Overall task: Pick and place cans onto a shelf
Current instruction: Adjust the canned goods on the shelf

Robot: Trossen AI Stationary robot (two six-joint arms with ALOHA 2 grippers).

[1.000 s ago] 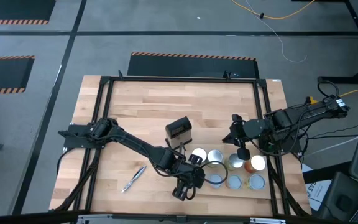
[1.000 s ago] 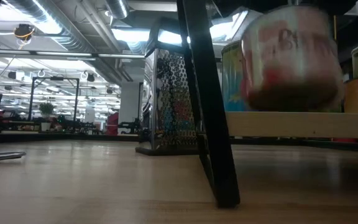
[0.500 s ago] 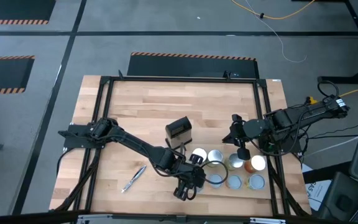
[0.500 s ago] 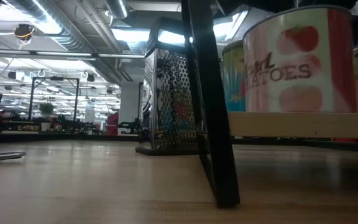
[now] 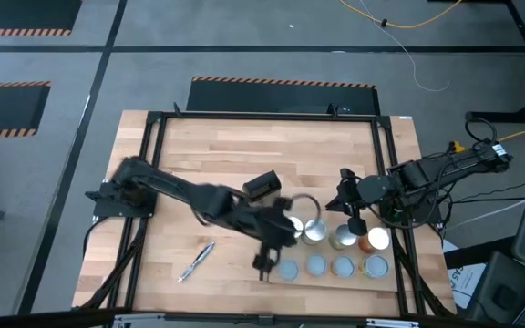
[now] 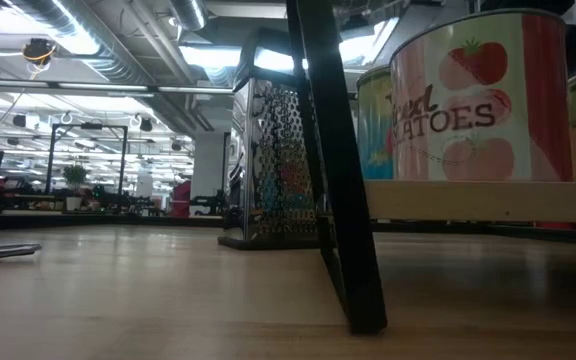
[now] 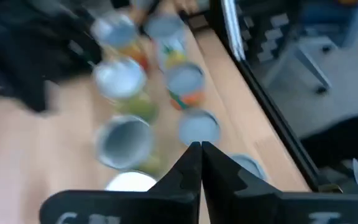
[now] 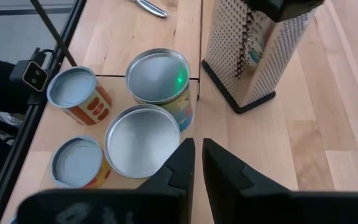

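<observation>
Since the earlier frame the left arm has swung up and away from the front row of cans, blurred in the high view, its left gripper [image 5: 264, 266] clenched and empty. That row [image 5: 330, 266] sits on the shelf [image 5: 386, 284] at the table's front right; the right gripper [image 5: 355, 222] waits over more cans, its jaws nearly closed on nothing.

Low view: a tomato can [image 6: 483, 95] stands on the shelf board, box grater [image 6: 273, 160] behind.

Left wrist: shut fingers [image 7: 188, 168] above the cans.

Right wrist: four cans [image 8: 157, 78] below, grater alongside.

One placement looks finished; no other can is left to fetch.
</observation>
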